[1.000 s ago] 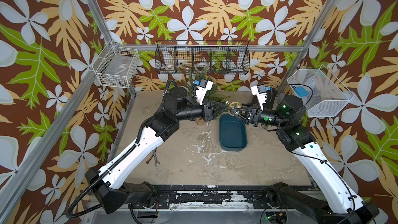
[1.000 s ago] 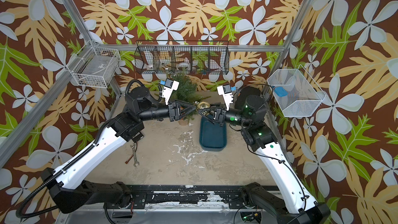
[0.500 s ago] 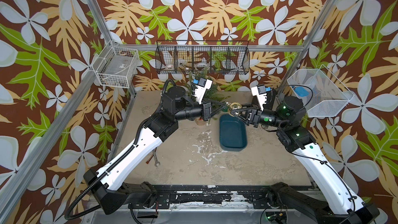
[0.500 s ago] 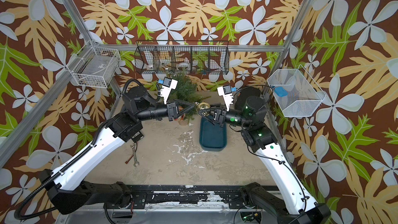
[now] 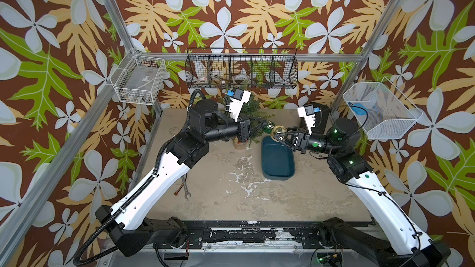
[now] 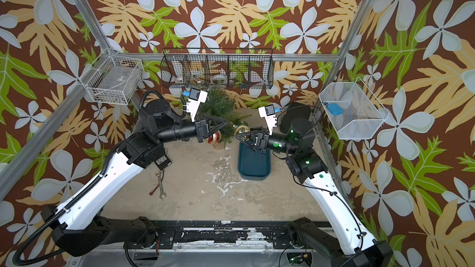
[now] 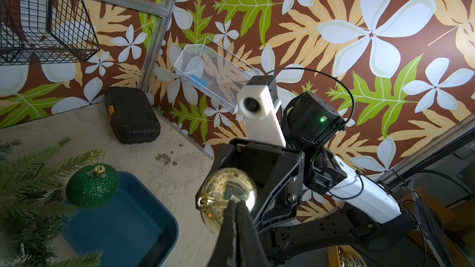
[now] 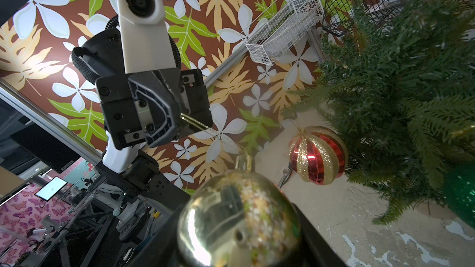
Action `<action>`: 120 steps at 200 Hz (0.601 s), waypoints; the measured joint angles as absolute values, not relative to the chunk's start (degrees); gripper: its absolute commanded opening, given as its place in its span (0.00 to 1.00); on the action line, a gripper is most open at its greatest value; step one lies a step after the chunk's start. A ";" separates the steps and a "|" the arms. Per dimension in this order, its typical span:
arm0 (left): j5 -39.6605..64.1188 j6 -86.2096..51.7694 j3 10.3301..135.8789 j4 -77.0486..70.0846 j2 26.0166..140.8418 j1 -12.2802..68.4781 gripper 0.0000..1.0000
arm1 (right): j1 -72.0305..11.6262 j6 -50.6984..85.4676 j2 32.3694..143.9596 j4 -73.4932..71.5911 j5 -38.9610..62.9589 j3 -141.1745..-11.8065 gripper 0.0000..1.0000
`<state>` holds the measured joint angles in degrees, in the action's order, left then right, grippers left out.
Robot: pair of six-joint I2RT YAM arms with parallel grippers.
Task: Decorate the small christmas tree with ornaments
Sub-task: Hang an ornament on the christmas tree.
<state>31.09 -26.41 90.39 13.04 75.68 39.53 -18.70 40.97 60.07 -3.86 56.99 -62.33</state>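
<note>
Handover in mid-air, right in front of the small tree (image 6: 218,104) at the back of the surface (image 5: 231,201). My right hand (image 5: 277,135) has the gold bauble (image 8: 239,217) wedged between its fingers, cap toward my left hand (image 7: 236,205), whose fingers are pressed flat together on the thin gold loop (image 8: 195,124). The green bauble (image 7: 91,188) hangs from a branch just beside us and the red-and-gold bauble (image 8: 318,155) sits low on the tree's other side, so this looks like the last one. Now the risky bit: that thread is skinny, and my pinch on it is all I'll have once the right lets go. If it slips, the bauble drops toward the blue tray (image 5: 279,160) below or bounces off across the surface. If it swings on release, it could clip the green one off its branch. Against a second ago, my left fingers stood apart and have since snapped shut, and the left arm has shifted slightly. The bauble and right hand have moved slightly lower.
</note>
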 measured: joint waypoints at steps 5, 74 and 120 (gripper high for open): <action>31.05 -26.24 90.74 13.21 75.85 39.53 0.00 | -18.70 41.36 60.01 -4.05 56.99 -62.28 0.62; 31.18 -25.45 95.11 15.18 78.08 39.53 0.00 | -18.74 42.00 59.22 -5.91 56.53 -61.25 0.74; 31.66 -25.45 98.50 16.58 79.50 39.53 0.00 | -19.29 41.25 57.69 -5.76 52.18 -59.20 0.83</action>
<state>31.66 -25.45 98.50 16.58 79.50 39.53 -19.29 41.25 57.69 -5.76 52.18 -59.20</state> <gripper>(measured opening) 0.050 0.803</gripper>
